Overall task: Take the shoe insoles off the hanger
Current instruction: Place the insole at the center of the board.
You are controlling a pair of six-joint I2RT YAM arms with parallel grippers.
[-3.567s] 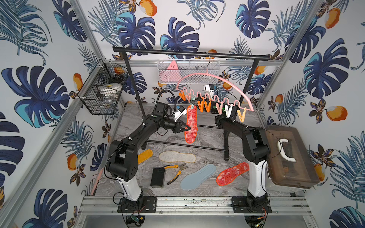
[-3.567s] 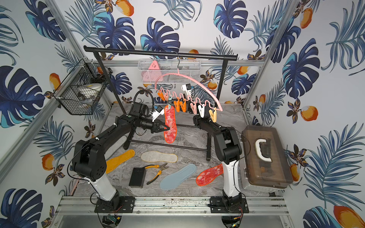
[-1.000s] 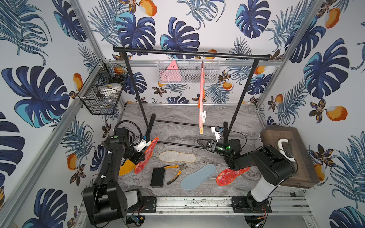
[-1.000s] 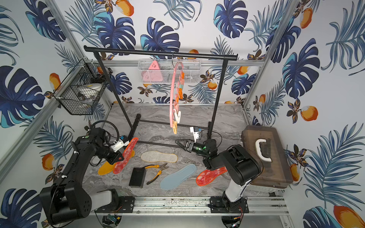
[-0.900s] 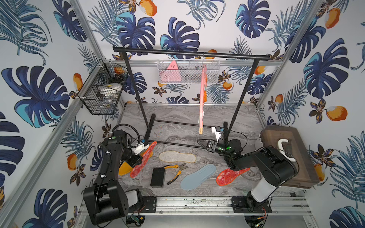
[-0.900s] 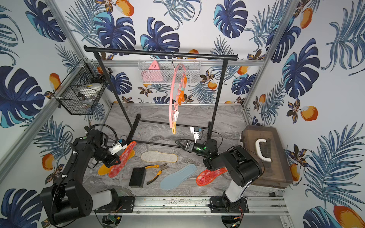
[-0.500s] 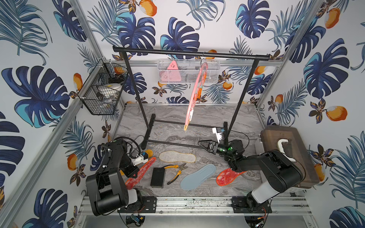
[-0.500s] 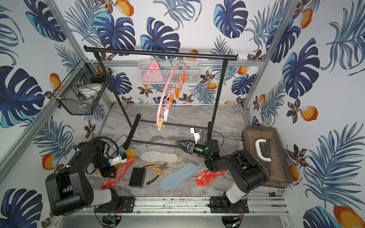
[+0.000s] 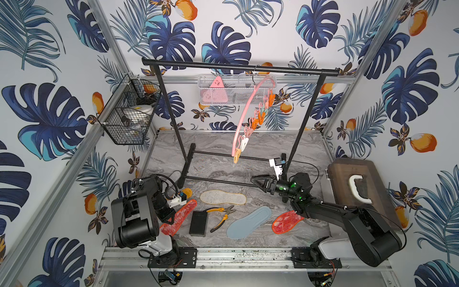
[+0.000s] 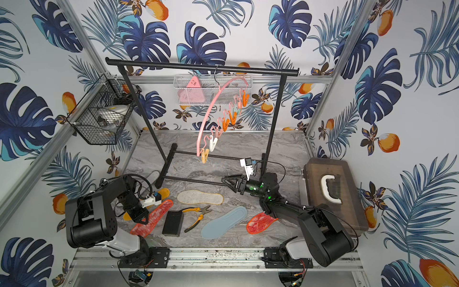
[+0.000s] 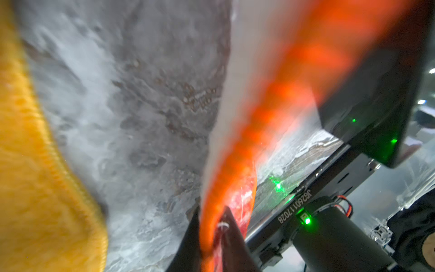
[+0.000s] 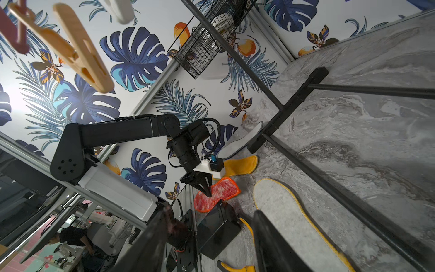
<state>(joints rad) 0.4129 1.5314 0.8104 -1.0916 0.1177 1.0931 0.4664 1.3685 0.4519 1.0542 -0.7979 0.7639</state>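
Insoles are on the table (image 9: 218,159), off the hanger (image 9: 244,111). Hanger is hanging by its hook from the rack (image 9: 238,67) bar, tilted, pegs dangling, high above and well apart from both sets of jaws.

L gripper (image 9: 171,218) is reaching down to the red insole (image 9: 179,215). Its jaws are standing nearly together w/ the insole's edge btwn them. In the L wrist view both fingers (image 11: 230,235) are touching the insole (image 11: 259,117), so it's being pinched. The rest of it is tilted up on its edge, rising toward the L wrist camera. Yellow insole (image 9: 186,191) is lying just beside the L jaws, partly hidden by the L arm. Grey insole (image 12: 242,140) is lying farther off, by the rack foot.

R gripper (image 9: 257,182) is hanging over the table w/ jaws standing wide apart, gripping nothing. Beige insole (image 9: 222,197) is lying ahead of and below the R jaws. Blue insole (image 9: 249,222) and 2nd red insole (image 9: 285,221) are lying nearer the arm bases than the R jaws, near the R arm, which is hiding one end of the 2nd red insole. Block (image 9: 198,223) and pliers (image 9: 221,216) are lying btwn the red and blue insoles, apart from both sets of jaws.
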